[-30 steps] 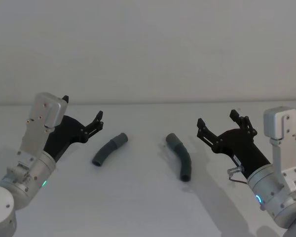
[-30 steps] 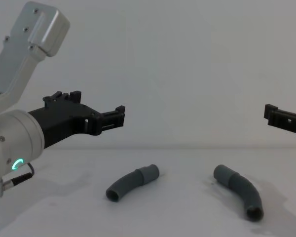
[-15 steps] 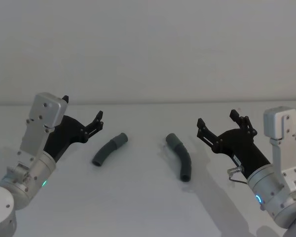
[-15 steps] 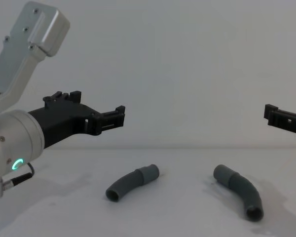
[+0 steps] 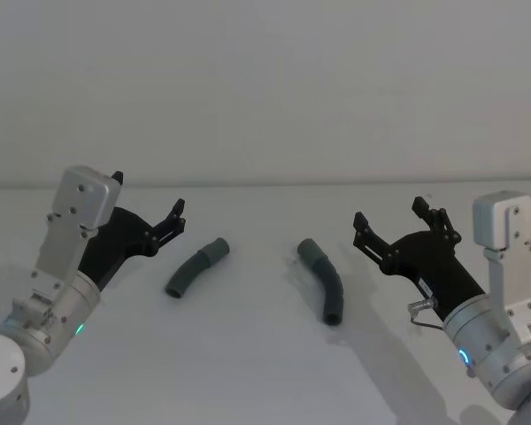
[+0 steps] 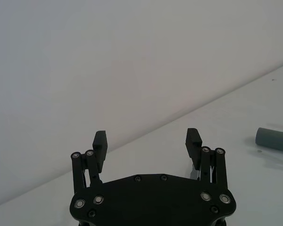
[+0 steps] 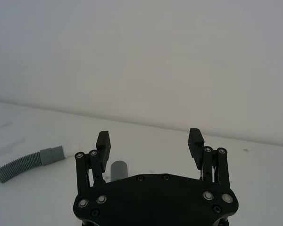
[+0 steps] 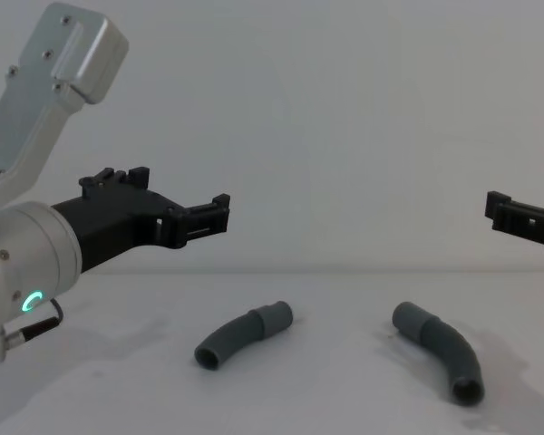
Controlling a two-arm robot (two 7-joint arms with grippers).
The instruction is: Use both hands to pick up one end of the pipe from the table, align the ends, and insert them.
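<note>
Left pipe piece (image 5: 196,266) and right pipe piece (image 5: 326,282) lie centre-frame on table (image 5: 248,372), untouched; left gripper (image 5: 148,197) mid-left and right gripper (image 5: 389,212) mid-right hover wide open, so I'd clamp each piece just behind the cuffs (image 5: 217,250).

Two pipe pieces lie on the table (image 5: 248,363), well apart: the left pipe piece (image 5: 195,267) left of centre and the right pipe piece (image 5: 326,282) right of centre. Their cuffs (image 5: 217,250) are turned inward, facing each other across a bare gap, and their other ends run outward and nearer the robot. The left gripper (image 5: 148,197) is raised above the table, to the left of the left pipe piece and clear of it; the right gripper (image 5: 390,214) is likewise raised, to the right of the right pipe piece and clear of it.
</note>
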